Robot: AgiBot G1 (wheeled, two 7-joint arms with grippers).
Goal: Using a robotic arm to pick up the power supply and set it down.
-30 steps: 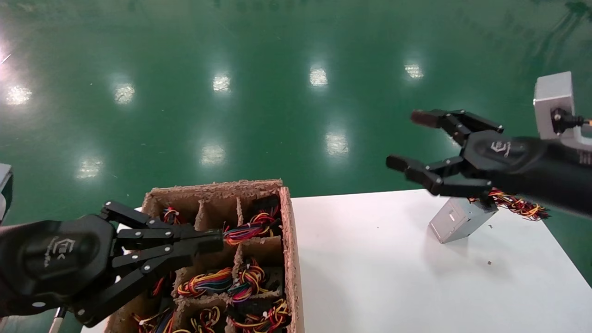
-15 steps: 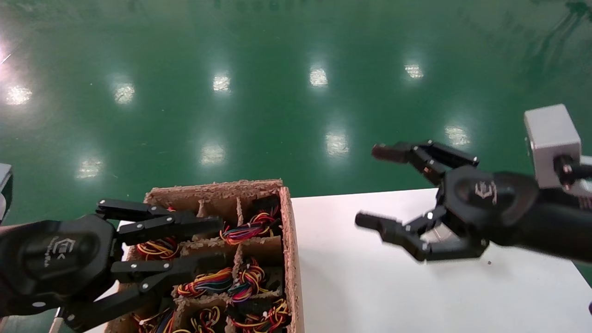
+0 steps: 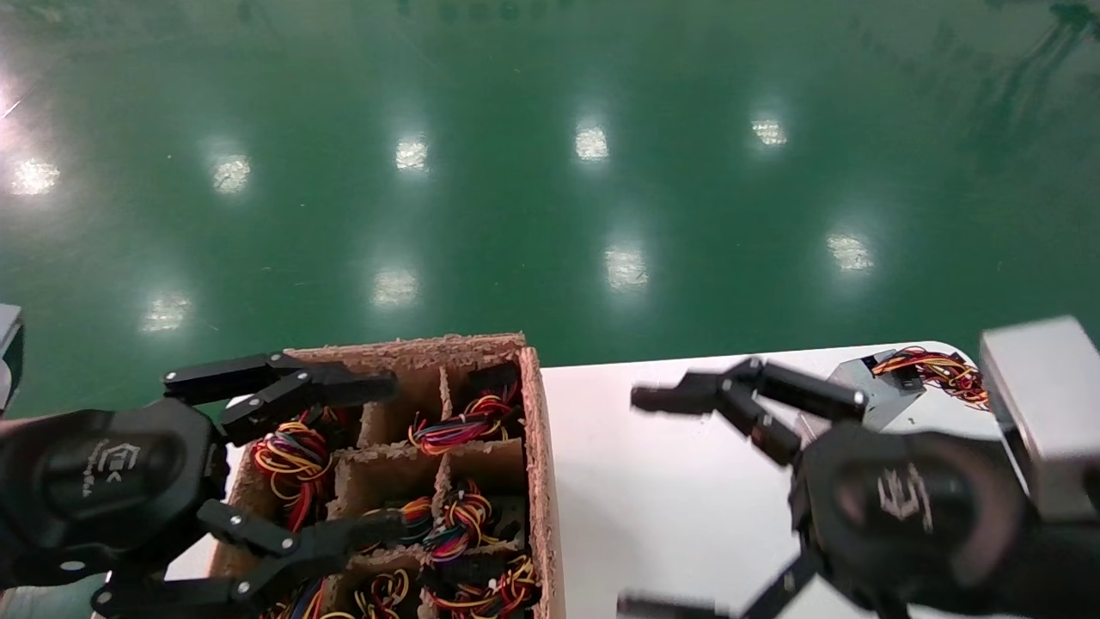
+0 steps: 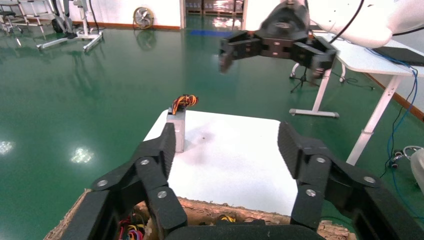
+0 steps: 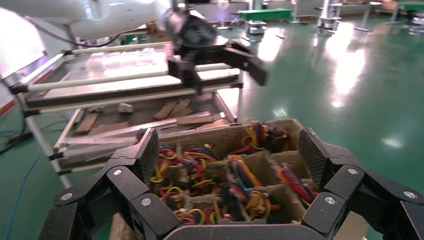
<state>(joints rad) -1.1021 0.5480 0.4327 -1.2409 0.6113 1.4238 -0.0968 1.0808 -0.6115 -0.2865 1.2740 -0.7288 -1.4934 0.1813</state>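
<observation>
Inside, cardboard box (image 3: 534, 447) compartments hold coloured wire bundles (image 3: 464, 423).

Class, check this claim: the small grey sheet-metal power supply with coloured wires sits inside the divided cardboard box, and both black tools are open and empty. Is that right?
One detail is wrong. The small grey sheet-metal power supply stands on the white table, not inside the divided cardboard box; the left wrist view shows it. The rest holds: the left tool and right tool are open and empty.
</observation>
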